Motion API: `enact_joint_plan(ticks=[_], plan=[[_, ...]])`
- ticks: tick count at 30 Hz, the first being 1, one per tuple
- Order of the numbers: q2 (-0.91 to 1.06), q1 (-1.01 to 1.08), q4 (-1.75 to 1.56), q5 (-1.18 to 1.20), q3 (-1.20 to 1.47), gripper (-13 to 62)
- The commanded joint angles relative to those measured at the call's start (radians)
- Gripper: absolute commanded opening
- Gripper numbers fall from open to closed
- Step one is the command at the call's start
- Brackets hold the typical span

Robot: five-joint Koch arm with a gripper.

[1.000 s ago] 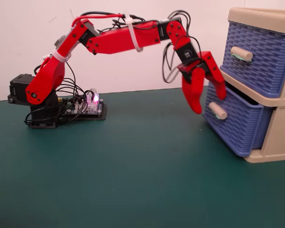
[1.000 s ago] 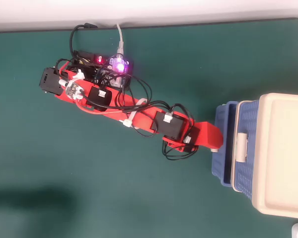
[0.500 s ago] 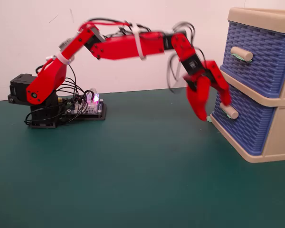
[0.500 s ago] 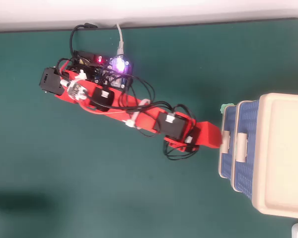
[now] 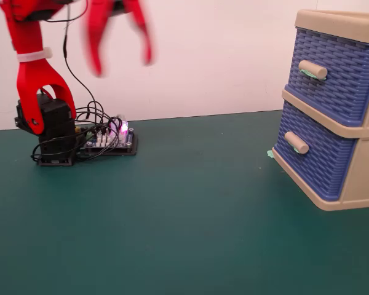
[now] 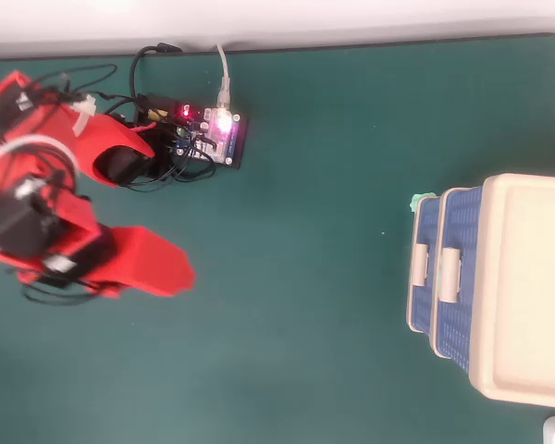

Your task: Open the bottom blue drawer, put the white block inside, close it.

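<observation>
Now your bottom blue drawer (image 5: pixel 313 161) sits shut.
Your gripper (image 5: pixel 120 64) hangs high, blurred, jaws spread, empty.

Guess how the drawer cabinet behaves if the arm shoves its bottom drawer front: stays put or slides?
The drawer cabinet looks like thin plastic, so probably light; it may slide on the green table. It looks taller than it is deep, so a high push might tilt it. The bottom blue drawer sits flush, so force goes to the frame.
</observation>
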Motion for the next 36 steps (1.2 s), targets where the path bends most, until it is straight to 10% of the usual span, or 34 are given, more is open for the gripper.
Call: enact_joint_plan(ticks=[1,17,36], plan=[[0.092,0.160,0.006,-0.236,0.100,33.9],[0.453,0.643,-0.417,-0.640,1.361,34.2],[0.451,0.646,-0.281,-0.643,1.431,34.4]])
